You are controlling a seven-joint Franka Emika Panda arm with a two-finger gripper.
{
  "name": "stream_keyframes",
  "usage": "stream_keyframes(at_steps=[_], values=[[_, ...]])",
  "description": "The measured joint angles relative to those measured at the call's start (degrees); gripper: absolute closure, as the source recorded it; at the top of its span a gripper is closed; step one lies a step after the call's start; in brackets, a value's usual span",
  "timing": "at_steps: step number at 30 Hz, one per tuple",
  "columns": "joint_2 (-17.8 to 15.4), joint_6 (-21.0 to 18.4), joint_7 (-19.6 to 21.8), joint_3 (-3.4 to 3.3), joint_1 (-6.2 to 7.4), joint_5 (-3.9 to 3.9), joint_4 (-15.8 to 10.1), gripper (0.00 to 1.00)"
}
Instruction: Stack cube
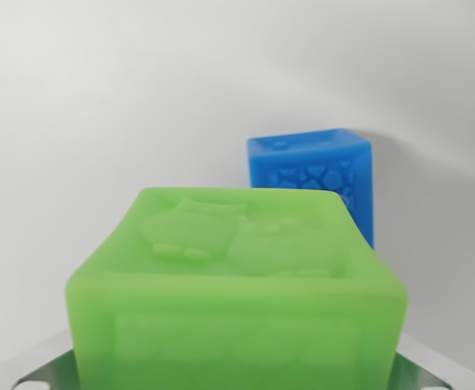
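A green cube point(237, 276) with raised animal figures on its top face fills the lower half of the wrist view, very close to the camera. Metal fingers point(38, 372) show at the bottom left and bottom right corners, pressed against the cube's two sides. My gripper point(237, 378) is shut on the green cube. Behind it, toward the wrist view's right, a blue cube point(319, 179) with a pebble-pattern face stands on the white surface, partly hidden by the green cube's far edge.
A plain white surface point(99, 97) and backdrop surround both cubes. Nothing else stands in view.
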Motion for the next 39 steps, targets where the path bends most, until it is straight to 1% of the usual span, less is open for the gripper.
stream_keyframes(at_steps=[18, 22, 27, 39], values=[[3.1, -3.3, -8.0, 0.0, -1.98, 0.0, 6.5, 1.0], [3.8, -3.0, -8.4, 0.0, -2.07, 0.0, 6.7, 1.0], [5.8, -1.5, -8.5, 0.01, -2.07, 0.0, 6.7, 1.0], [8.6, 1.2, -8.6, 0.02, -2.07, 0.0, 6.9, 1.0]])
